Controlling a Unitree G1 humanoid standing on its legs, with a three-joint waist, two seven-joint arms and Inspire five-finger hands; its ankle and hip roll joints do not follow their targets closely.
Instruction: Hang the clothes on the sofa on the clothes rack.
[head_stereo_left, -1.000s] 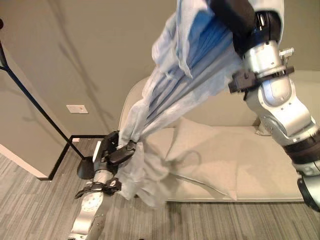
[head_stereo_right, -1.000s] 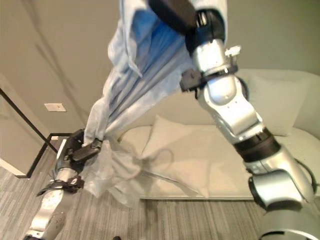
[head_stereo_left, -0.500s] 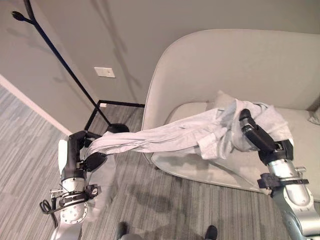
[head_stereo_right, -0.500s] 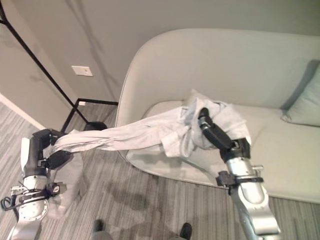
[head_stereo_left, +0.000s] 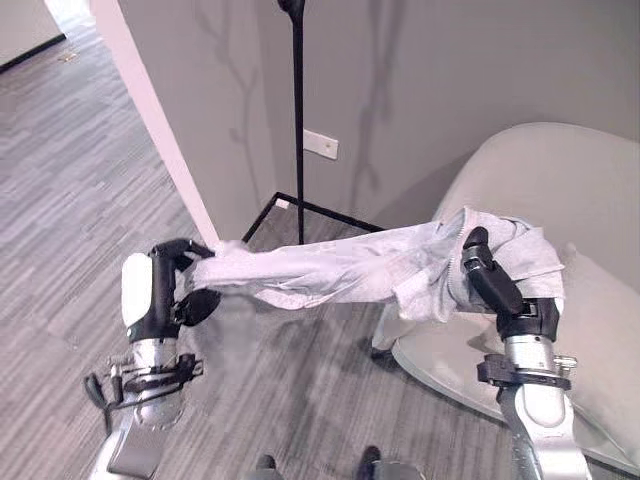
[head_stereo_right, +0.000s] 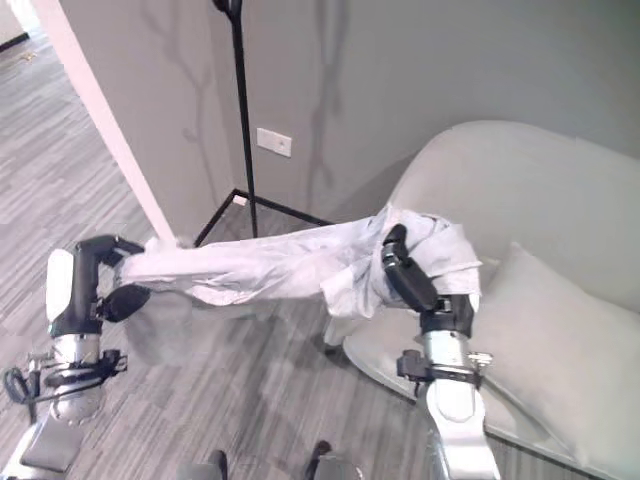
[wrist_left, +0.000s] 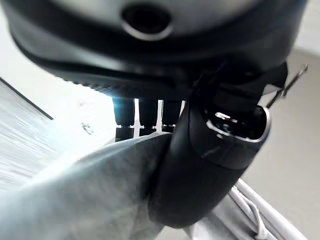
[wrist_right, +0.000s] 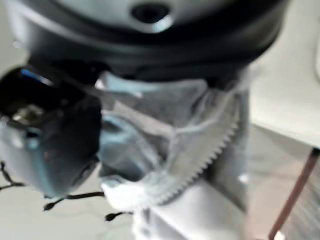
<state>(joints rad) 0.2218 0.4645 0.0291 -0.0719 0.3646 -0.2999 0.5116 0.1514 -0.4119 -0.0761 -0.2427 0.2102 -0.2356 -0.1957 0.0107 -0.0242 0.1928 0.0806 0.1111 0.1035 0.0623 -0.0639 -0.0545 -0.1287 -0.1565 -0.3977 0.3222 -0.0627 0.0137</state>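
Pale grey zippered fabric garment (head_stereo_left: 340, 270), stretched roughly level in mid-air before thin black metal clothes rack (head_stereo_left: 297, 120), possibly a jacket.

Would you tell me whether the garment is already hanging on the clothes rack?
No, the pale garment is stretched between the left hand and right hand, in front of the black rack pole.

A pale grey garment (head_stereo_right: 270, 265) is stretched in the air between the two hands. The left hand (head_stereo_right: 95, 285) has its fingers and thumb curled round one end, high over the striped grey floor (head_stereo_right: 250, 400). The right hand (head_stereo_right: 405, 275) is wrapped in the bunched other end, above the front edge of the light sofa (head_stereo_right: 540, 210). A cushion (head_stereo_right: 560, 340) lies on the seat. Behind the cloth, a black clothes rack (head_stereo_right: 240, 120) stands upright against the wall, beside a white wall plate (head_stereo_right: 273, 142).
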